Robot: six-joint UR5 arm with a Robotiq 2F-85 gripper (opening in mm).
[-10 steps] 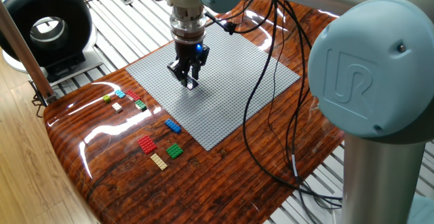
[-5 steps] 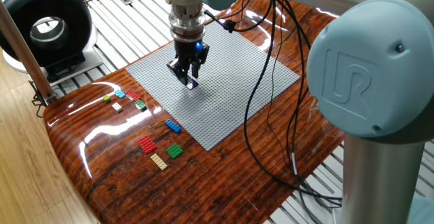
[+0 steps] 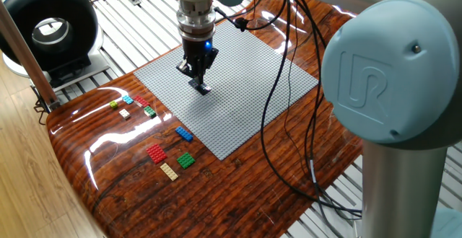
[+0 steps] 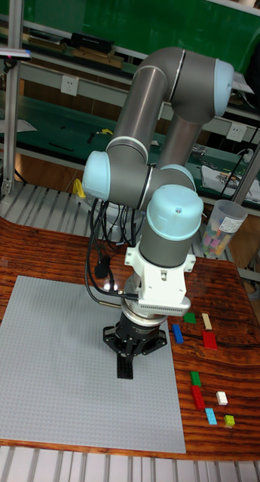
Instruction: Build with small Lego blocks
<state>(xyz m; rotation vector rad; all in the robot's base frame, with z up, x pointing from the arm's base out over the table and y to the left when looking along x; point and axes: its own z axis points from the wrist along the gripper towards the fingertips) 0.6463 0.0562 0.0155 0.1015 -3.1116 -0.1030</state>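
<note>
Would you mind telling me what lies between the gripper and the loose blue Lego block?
Only bare grey baseplate; the fixed view shows nothing else between the gripper and the blue block.

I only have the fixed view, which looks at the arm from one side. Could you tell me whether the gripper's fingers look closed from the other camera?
Observer: In the tall fixed view the gripper shows its fingers drawn together into one dark bar, with the tips down at the grey baseplate. I cannot tell whether a block sits between them.
Operator: Thank you. Is there anything near the table that my view cuts off?
Observer: Yes. A clear plastic cup with coloured pieces inside stands beyond the loose small Lego blocks, near the table's edge.
</note>
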